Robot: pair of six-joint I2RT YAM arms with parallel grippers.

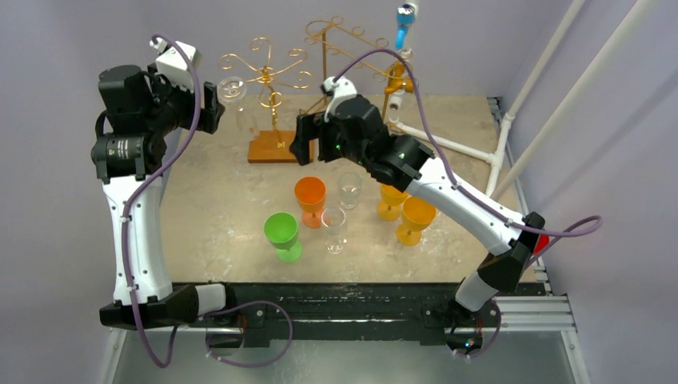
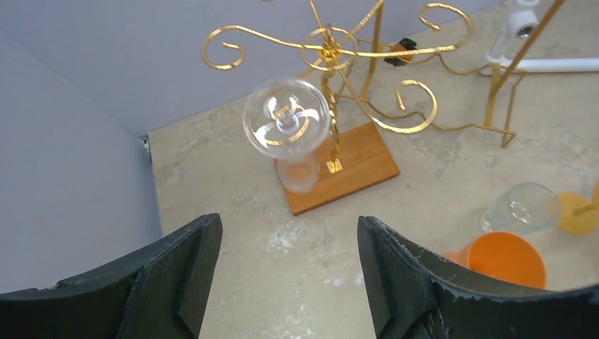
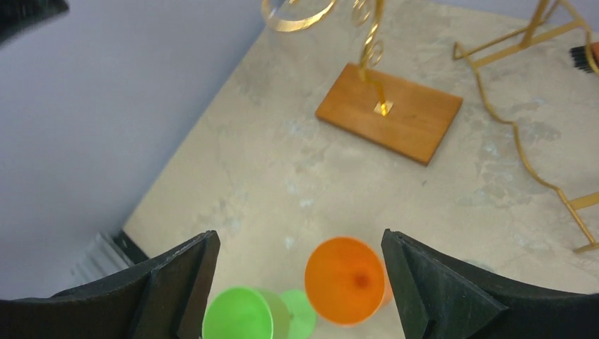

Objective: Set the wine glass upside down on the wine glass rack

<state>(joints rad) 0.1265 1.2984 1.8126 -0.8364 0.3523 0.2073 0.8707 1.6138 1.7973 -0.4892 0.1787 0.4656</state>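
Wine glass [image 2: 286, 126]: clear, upside down, round foot on top, bowl below, stem near vertical. Foot caught in curled arm of rack; bowl hangs free, near left end of rack's base. From above, glass at 9 o'clock from rack's post.

Rack [image 1: 276, 149]: gold wire, twisted post, scrolled arms, flat rectangular wooden base. Upright, at 11 o'clock on table [image 1: 216, 208].

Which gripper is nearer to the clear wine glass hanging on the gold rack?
Left. The left gripper is beside the clear wine glass; the right gripper is farther right.
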